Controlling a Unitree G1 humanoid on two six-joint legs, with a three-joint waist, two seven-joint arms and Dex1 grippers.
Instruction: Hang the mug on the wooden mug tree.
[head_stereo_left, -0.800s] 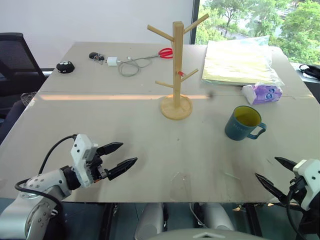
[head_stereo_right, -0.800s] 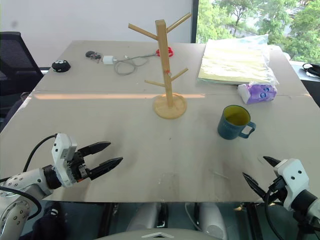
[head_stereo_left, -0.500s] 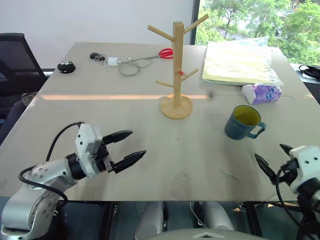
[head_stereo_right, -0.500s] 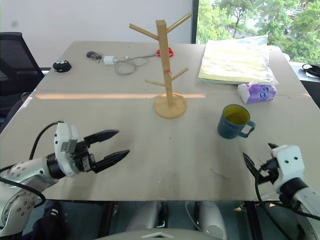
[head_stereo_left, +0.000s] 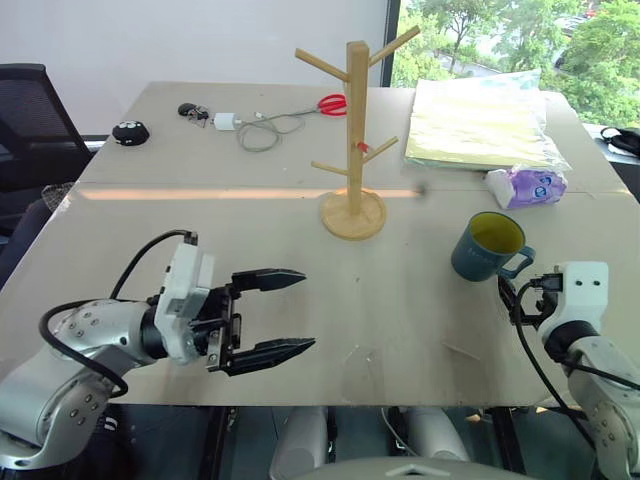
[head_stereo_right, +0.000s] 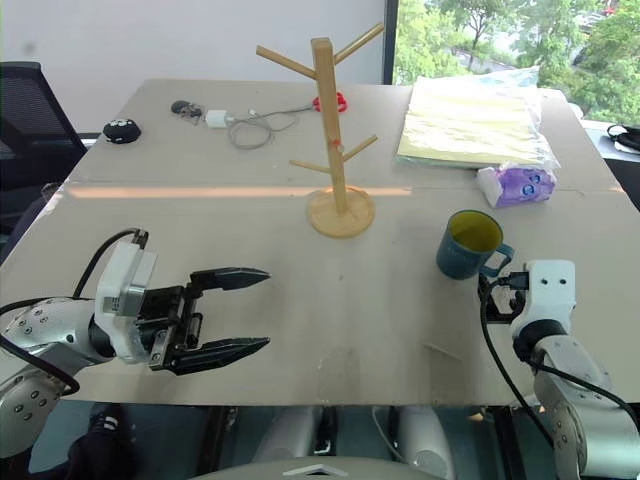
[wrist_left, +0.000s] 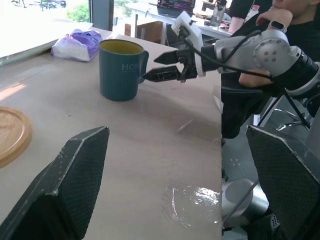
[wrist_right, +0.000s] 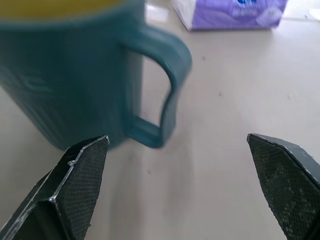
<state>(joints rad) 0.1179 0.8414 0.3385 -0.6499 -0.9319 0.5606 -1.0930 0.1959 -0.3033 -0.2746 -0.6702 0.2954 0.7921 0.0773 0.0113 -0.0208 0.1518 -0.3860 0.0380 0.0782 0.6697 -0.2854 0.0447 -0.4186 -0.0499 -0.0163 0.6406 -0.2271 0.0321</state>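
The pale table (head_stereo_left: 300, 290) is seen spread wide, with the wooden mug tree (head_stereo_left: 352, 140) stood upright on its round disc base near the middle, its angled pegs bare, so the hanging is judged not yet begun. A bagged stack of yellow sheets (head_stereo_left: 480, 125) and a purple tissue pack (head_stereo_left: 526, 187) are left at the far right, well clear of the working area. The left gripper (head_stereo_left: 270, 312) is held level over the near edge with its jaws spread wide and nothing between them, apparently parked out of the way. The mug (head_stereo_left: 487, 246) is stood upright on the table to the right of the tree; it is teal-blue outside, yellow-green inside, with pale lettering on its side and its loop handle turned toward the right gripper (wrist_left: 152, 67). That gripper is aimed at the handle with its fingers parted and empty, presumably so the loop can be pinched.
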